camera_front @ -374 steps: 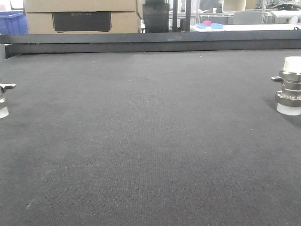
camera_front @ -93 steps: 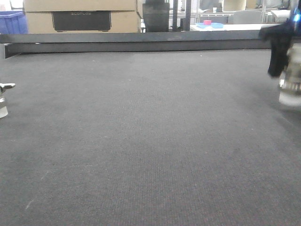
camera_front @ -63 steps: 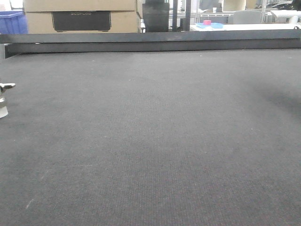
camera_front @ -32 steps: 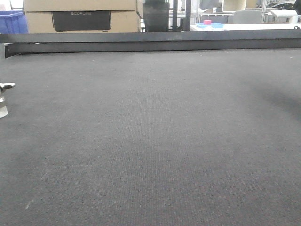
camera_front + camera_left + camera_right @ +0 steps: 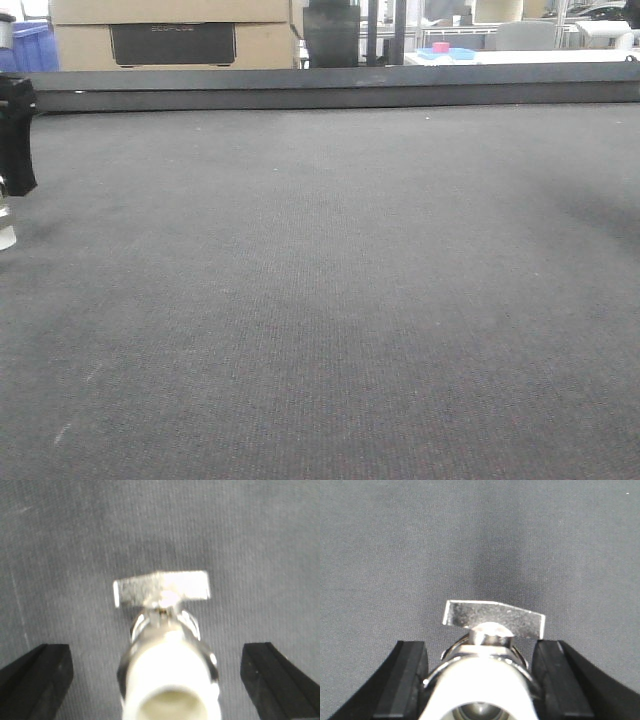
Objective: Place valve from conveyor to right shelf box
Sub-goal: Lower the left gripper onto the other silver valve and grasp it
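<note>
Right gripper (image 5: pixel 481 685) clamps 1 valve (image 5: pixel 492 619) over the conveyor (image 5: pixel 320 280); left gripper (image 5: pixel 157 680), jaws wide apart, straddles a 2nd valve (image 5: pixel 167 670) toward the conveyor's left edge, so centre on its body below the handle (image 5: pixel 160 587) before closing.

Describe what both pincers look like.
The left pincer has matte black, round-cornered fingers. The right pincer has black fingers with rounded tops and flat inner faces. No cables or markings are visible.
</note>
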`<state>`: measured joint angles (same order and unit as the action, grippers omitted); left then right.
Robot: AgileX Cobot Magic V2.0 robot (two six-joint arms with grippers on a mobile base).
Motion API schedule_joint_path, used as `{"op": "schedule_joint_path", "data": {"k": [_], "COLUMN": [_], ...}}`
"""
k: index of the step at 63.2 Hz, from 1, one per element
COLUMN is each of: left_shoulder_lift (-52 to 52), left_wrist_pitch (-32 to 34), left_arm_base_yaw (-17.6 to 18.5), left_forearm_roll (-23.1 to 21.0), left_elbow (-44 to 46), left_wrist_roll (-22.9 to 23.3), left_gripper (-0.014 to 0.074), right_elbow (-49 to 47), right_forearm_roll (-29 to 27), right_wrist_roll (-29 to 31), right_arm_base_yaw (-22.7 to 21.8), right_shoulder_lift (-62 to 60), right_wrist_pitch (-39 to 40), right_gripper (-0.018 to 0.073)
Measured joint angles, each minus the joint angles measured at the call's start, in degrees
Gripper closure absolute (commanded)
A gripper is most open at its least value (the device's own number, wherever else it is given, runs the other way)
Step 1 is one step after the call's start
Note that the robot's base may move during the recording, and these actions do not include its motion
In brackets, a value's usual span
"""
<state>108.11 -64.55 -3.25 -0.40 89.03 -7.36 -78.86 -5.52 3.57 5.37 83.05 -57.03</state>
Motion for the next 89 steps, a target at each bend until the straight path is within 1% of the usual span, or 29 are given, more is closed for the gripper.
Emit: {"op": "schedule_joint_path", "data": {"k": [11,15,17,21,23,28,29,36,44,57,64,71,89], "left_shoulder_lift": [0.09,0.09,0.09,0.09,0.09,0.09,0.09,0.09,0.09,-1.29,-5.49,-11.92,-25.27], "left_wrist_pitch": [1.97,2.09,2.21,2.2,2.2,1.96,1.84,1.76,1.16,-3.31,-3.75,-3.75,-3.75], "left_arm_base_yaw": [0.0,0.0,0.0,0.0,0.0,0.0,0.0,0.0,0.0,0.0,0.0,0.0,0.0], "left_forearm_roll": [0.0,0.0,0.0,0.0,0.0,0.0,-0.18,-0.29,-0.29,-0.29,-0.29,-0.29,-0.29], "left_elbow": [0.0,0.0,0.0,0.0,0.0,0.0,0.0,0.0,0.11,0.48,0.48,0.48,0.48], "left_wrist_roll": [0.0,0.0,0.0,0.0,0.0,0.0,0.0,-0.16,-0.16,-0.16,-0.16,-0.16,-0.16], "left_gripper": [0.002,0.0044,0.0075,0.0165,0.0246,0.0406,0.0457,0.071,0.0707,0.0707,0.0707,0.0707,0.0707], "right_elbow": [0.0,0.0,0.0,0.0,0.0,0.0,0.0,0.0,0.0,0.0,0.0,0.0,-0.15], "right_forearm_roll": [0.0,0.0,0.0,0.0,0.0,0.0,0.0,0.0,0.0,0.0,0.0,0.0,0.0], "right_wrist_roll": [0.0,0.0,0.0,0.0,0.0,0.0,0.0,0.0,0.0,0.0,0.0,0.0,0.0], "right_arm_base_yaw": [0.0,0.0,0.0,0.0,0.0,0.0,0.0,0.0,0.0,0.0,0.0,0.0,0.0], "right_shoulder_lift": [0.0,0.0,0.0,0.0,0.0,0.0,0.0,0.0,0.0,0.0,-0.1,-0.88,-5.68], "right_wrist_pitch": [0.03,0.03,0.03,0.03,0.03,0.03,0.03,0.03,0.23,0.34,-0.12,-0.35,-0.48], "right_gripper": [0.0713,0.0713,0.0713,0.0713,0.0713,0.0713,0.0713,0.0713,0.0713,0.0713,0.0713,0.0713,0.0713]}}
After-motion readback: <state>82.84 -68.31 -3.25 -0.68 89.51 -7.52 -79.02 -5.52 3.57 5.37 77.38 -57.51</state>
